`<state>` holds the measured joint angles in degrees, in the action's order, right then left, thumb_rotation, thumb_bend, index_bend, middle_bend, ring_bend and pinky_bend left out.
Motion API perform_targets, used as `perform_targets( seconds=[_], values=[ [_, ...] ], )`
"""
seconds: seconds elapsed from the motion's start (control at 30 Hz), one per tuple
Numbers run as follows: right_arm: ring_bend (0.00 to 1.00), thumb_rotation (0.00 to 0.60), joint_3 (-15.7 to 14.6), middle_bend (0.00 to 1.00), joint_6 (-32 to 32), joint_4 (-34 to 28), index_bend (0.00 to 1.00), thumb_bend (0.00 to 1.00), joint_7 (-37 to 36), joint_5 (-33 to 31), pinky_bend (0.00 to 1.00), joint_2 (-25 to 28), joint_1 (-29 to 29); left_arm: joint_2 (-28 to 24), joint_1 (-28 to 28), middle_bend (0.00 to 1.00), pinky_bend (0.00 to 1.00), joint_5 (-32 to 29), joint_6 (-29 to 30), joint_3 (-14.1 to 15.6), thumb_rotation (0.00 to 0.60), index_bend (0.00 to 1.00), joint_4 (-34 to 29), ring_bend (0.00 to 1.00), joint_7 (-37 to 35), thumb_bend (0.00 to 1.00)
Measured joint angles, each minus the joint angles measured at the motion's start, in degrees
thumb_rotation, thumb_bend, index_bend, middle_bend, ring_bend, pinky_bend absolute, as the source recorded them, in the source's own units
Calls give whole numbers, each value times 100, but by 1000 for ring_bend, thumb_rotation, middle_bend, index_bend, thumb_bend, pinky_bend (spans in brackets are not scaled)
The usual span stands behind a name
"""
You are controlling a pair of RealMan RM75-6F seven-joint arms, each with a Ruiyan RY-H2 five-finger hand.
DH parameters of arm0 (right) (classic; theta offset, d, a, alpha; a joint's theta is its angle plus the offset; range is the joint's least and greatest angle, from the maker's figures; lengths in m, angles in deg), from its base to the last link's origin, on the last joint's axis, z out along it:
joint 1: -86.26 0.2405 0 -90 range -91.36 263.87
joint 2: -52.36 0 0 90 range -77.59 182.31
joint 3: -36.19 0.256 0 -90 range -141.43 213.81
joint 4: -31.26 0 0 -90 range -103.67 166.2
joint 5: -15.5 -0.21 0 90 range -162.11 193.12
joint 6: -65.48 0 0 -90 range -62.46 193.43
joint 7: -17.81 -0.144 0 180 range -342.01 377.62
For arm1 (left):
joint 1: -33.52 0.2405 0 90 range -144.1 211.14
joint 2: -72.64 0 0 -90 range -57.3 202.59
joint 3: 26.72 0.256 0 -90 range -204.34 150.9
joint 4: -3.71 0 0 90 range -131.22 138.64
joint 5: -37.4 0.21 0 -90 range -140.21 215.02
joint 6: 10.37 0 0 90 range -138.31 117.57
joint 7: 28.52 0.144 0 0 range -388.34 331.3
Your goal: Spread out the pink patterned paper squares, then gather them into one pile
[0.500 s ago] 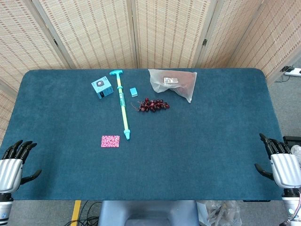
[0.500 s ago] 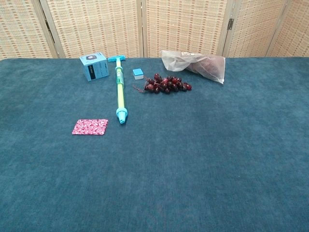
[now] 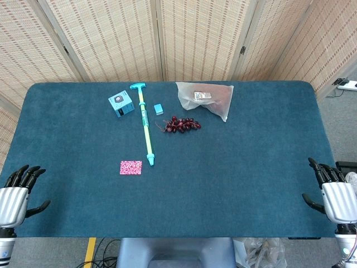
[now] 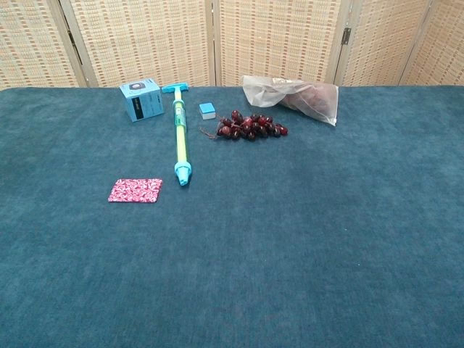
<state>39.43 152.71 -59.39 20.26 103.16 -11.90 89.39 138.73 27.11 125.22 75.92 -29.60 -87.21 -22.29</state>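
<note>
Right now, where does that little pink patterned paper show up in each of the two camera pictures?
Head view: the pink patterned paper lies left of centre on the blue table, just left of the long tool's lower tip.
Chest view: the same paper sits in the left half, about mid-height, again left of that tip.
Shared landmark: the green and blue long tool, whose near end is just right of the paper in both.
</note>
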Motion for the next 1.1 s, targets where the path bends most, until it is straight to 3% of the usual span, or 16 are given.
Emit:
perform_targets(
  seconds=[0.13,0.27,0.4,0.5,0.7,0.8,1.1],
  values=[
    [171,600,9,245,-10,-64,0,244,26,33,191,50,19,5,-157,221,222,86,-184,-9,600,245,69,193,-94,210],
    [171,600,29,245,13,-175,0,244,100,64,190,121,33,10,-411,312,424,263,-368,-49,600,301,144,262,-208,372],
    [171,600,34,245,-2,-283,0,244,149,64,191,173,43,86,-792,482,701,549,-620,-91,600,319,384,441,-598,412],
    [172,600,30,245,2,-347,0,244,189,76,191,203,42,181,-1134,714,876,701,-963,-112,600,319,644,639,-798,432],
    [172,600,-5,249,-6,-426,0,244,243,93,191,250,24,455,-1786,885,966,754,-1874,-124,600,335,1123,810,-1071,460],
    [172,600,-37,251,-16,-428,0,244,230,124,191,240,18,601,-2079,961,1000,663,-2390,-127,600,318,1293,887,-1134,527],
    [174,600,-47,259,-3,-426,0,244,217,138,191,239,4,1099,-2765,1000,1000,-128,-3744,-190,600,271,1760,987,-1184,711]
  ],
)
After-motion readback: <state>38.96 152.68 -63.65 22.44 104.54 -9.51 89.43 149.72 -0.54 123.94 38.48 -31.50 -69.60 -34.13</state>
